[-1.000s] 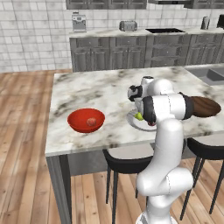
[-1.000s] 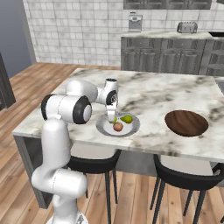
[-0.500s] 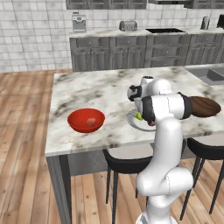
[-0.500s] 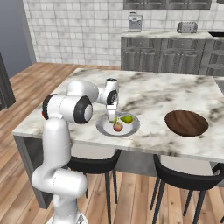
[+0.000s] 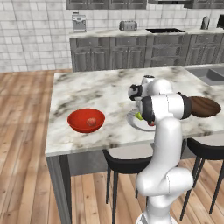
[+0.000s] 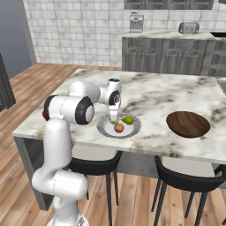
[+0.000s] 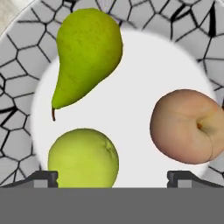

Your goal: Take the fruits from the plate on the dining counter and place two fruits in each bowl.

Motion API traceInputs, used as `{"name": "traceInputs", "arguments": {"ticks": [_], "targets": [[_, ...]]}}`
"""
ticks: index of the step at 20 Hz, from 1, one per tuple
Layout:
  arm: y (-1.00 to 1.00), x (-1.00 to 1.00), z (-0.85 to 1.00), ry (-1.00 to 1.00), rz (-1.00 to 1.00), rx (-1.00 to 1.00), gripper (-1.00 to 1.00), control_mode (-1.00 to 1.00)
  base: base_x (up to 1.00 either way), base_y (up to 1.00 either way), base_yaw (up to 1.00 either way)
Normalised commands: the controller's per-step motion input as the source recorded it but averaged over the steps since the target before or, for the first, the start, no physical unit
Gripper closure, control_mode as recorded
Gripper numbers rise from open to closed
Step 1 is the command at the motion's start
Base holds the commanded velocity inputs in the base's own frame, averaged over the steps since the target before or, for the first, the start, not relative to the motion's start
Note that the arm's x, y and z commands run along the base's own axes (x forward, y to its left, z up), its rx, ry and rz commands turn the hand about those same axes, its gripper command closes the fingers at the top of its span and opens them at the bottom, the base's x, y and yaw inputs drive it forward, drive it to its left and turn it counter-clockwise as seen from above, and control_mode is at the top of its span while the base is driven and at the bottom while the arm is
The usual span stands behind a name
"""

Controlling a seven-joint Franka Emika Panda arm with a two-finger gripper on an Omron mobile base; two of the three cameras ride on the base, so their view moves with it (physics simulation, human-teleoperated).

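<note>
low over the plate point(image 7: 17, 144), at the bottom of the hand view, the claw point(image 7: 111, 177) is wide open and holds nothing. better drop straight onto the near green apple, then squeeze gently so it can't roll.

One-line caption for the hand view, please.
Open gripper poised above the plate, which holds a pear, a green apple and a peach.

arm point(image 5: 164, 144): glossy white, rounded tubular links
joints: dark grey bands between the links, one fat drum-shaped shoulder joint
hand: white block with dark trim
fingers point(image 7: 43, 178): two small dark grey tips, flat and stepped
</note>
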Motion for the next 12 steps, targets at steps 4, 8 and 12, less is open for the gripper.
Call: {"name": "traceInputs", "arguments": {"ticks": [4, 8, 12], "targets": [[0.00, -0.14, 0.07, 0.00, -0.21, 0.00, -1.00, -1.00, 0.00, 0.00, 0.00], [0.00, -0.07, 0.00, 0.00, -0.26, 0.01, -1.00, -1.00, 0.00, 0.00, 0.00], [0.02, 0.00, 0.00, 0.00, -0.22, 0.00, -1.00, -1.00, 0.00, 0.00, 0.00]]}}
